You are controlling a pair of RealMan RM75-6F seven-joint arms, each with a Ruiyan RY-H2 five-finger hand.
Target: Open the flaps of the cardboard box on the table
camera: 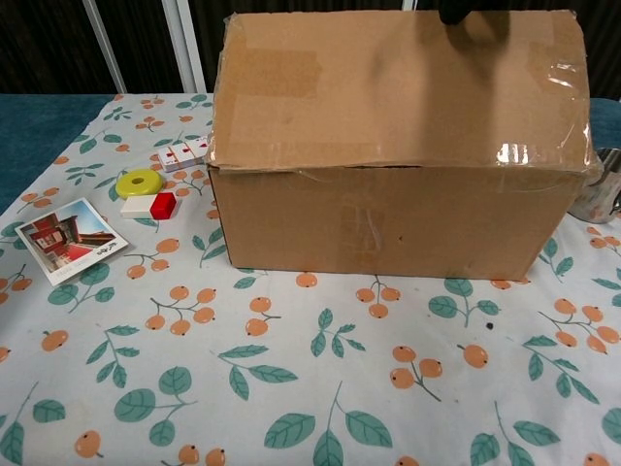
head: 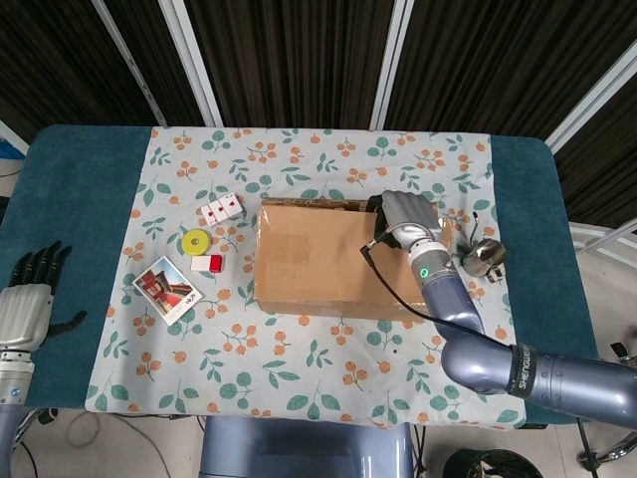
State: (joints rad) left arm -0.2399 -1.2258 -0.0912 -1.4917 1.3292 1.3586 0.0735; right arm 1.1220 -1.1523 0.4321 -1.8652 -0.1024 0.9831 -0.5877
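Observation:
The cardboard box [head: 328,261] stands mid-table on the floral cloth. Its taped top flap [camera: 398,92] is tilted up, far edge raised and near edge still hinged on the front wall. My right hand [head: 406,221] is at the flap's far right edge; in the chest view dark fingertips [camera: 473,12] curl over that raised edge, holding it. Whatever is inside the box is hidden. My left hand [head: 30,291] is held above the table's left end, fingers spread and holding nothing.
Left of the box lie a white card with red marks [head: 220,208], a yellow ring [head: 197,241], a red-and-white block [head: 208,263] and a picture card [head: 167,289]. A metal cup [head: 487,259] stands close to the box's right end, beside my right forearm.

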